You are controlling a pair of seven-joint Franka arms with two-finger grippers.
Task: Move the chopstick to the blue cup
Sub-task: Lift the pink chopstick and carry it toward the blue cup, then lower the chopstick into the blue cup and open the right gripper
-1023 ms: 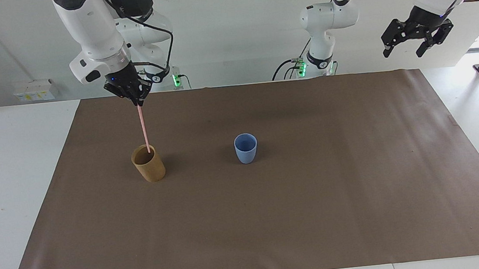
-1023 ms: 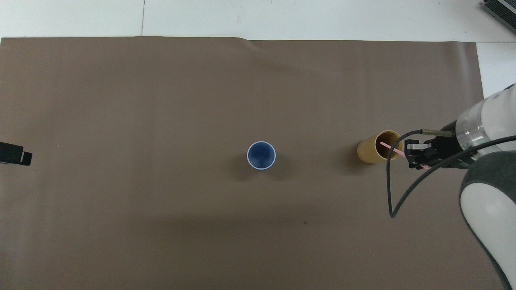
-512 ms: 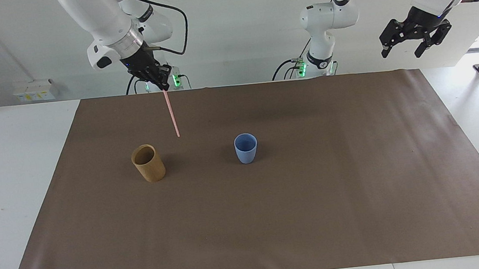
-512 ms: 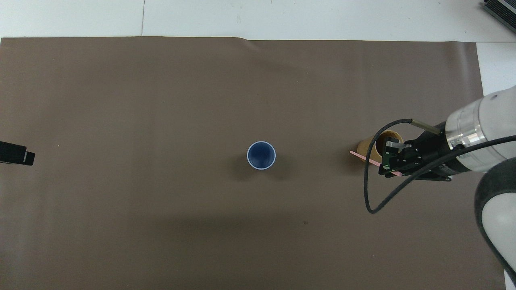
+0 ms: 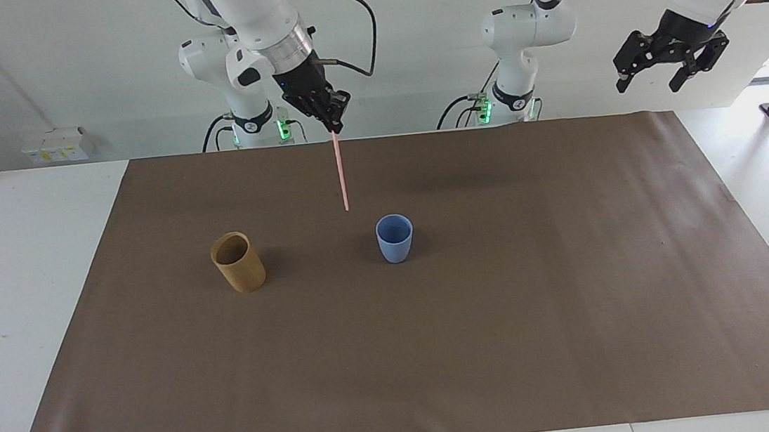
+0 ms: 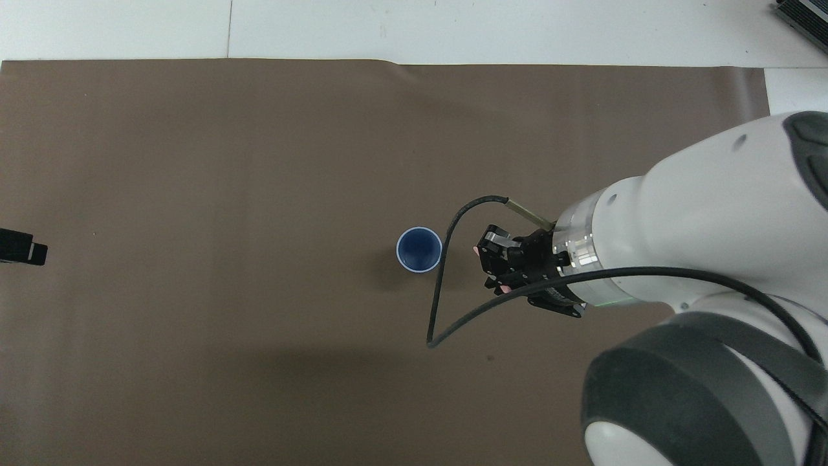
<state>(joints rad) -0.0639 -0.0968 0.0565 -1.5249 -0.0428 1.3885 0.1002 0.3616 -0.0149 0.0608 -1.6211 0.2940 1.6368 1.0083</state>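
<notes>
My right gripper [image 5: 333,128] is shut on the top end of the pale-pink chopstick [image 5: 341,174]. The stick hangs almost upright in the air over the mat between the two cups, closer to the blue cup [image 5: 395,238]. Its lower tip is above rim height and clear of the cup. In the overhead view the right gripper [image 6: 493,266] is beside the blue cup [image 6: 419,249], and the stick is almost hidden under the hand. The blue cup stands upright and empty. My left gripper [image 5: 650,81] waits open, raised high over the left arm's end of the table.
A tan wooden cup [image 5: 238,262] stands empty toward the right arm's end of the brown mat [image 5: 510,345]; my right arm hides it in the overhead view. White table [image 5: 18,293] surrounds the mat. The left gripper's tip [image 6: 22,246] shows at the edge of the overhead view.
My right gripper lifted the chopstick out of the tan cup and carried it sideways toward the blue cup. The left arm has barely moved.
</notes>
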